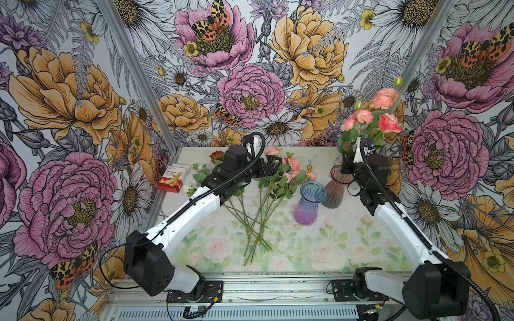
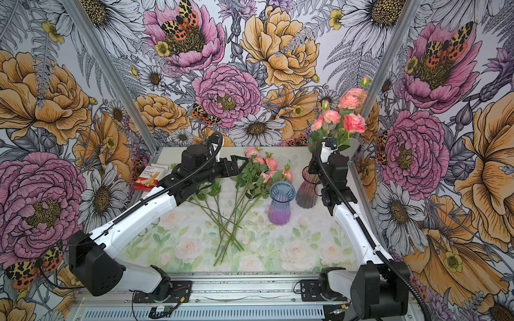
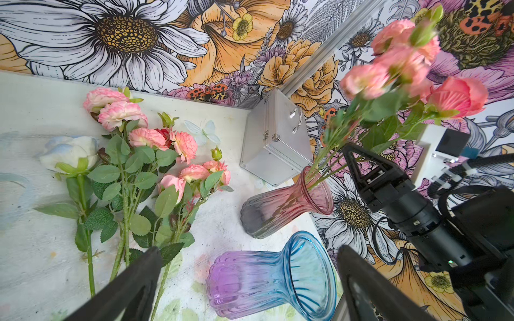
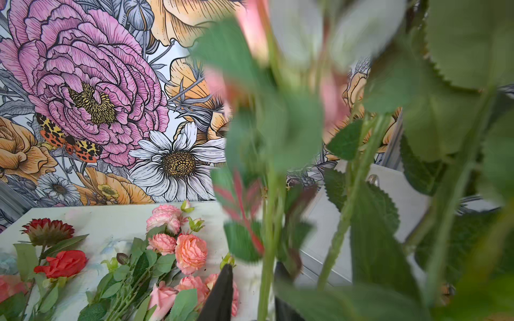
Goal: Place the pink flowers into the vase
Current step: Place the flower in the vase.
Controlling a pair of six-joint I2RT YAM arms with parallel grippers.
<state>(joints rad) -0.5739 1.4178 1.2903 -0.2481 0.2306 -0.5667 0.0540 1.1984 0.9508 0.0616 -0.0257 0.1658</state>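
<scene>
Right above the mouth of the pink vase (image 1: 338, 191) is where the right gripper (image 4: 254, 273) sits. Its jaws are parted a little with one green stem standing between them, and there's a sliver of gap on one side of the stem, so it looks loose rather than pinched. Some of the pink flowers (image 1: 372, 116) are already standing in that vase, blooms fanned out well above the rim and leaning toward the back corner. The rest of them lie flat on the table (image 1: 306, 250) to the vase's left, with heads toward the back wall and stems crossing as they run toward the front rail. The left gripper (image 2: 240, 166) hangs over those lying blooms, jaws spread wide, nothing in them.

Room-wise it's tight around the vase. A blue vase (image 1: 310, 203) stands just beside it on the front-left, and a silver case (image 3: 275, 139) sits right behind it against the back wall. The table's right edge and the side wall are close on its right, with the right arm filling that strip. The widest open stretch is in front of the vase, toward the arm bases. Further left of the vase are a white rose (image 3: 69, 151), the red flowers (image 4: 62, 262), and a red box (image 1: 172, 180) at the far left edge.
</scene>
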